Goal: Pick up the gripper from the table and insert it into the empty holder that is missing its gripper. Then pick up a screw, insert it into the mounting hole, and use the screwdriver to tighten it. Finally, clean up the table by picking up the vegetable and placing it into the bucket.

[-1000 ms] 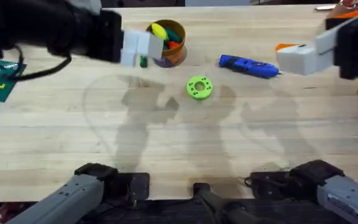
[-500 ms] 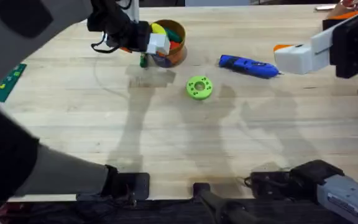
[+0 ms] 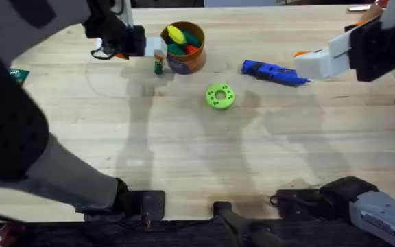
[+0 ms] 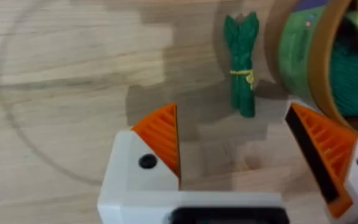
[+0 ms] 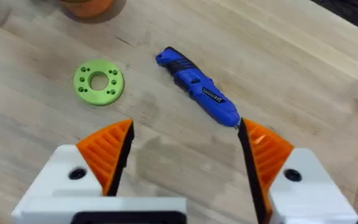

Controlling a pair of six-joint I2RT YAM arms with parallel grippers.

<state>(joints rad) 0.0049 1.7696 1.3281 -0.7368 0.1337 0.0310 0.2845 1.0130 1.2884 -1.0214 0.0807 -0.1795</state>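
A small green toy vegetable, a bundle tied with a yellow band, lies on the table just left of the orange bucket. My left gripper hovers open right over it, orange pads apart and nothing between them; overhead, the left gripper sits beside the bucket. Yellow, red and green toy pieces fill the bucket. The blue screwdriver lies to the right. My right gripper hangs open above the screwdriver. The loose gripper, holder and screw are out of view.
A green ring-shaped disc lies mid-table, seen also as the disc from the right wrist. A green circuit board sits at the left edge. My left arm looms large and dark over the left side.
My left gripper swung right to the bucket, then drew back slightly left over the green vegetable as the arm rose near the camera. The right gripper drifted slightly left to the screwdriver's right end.
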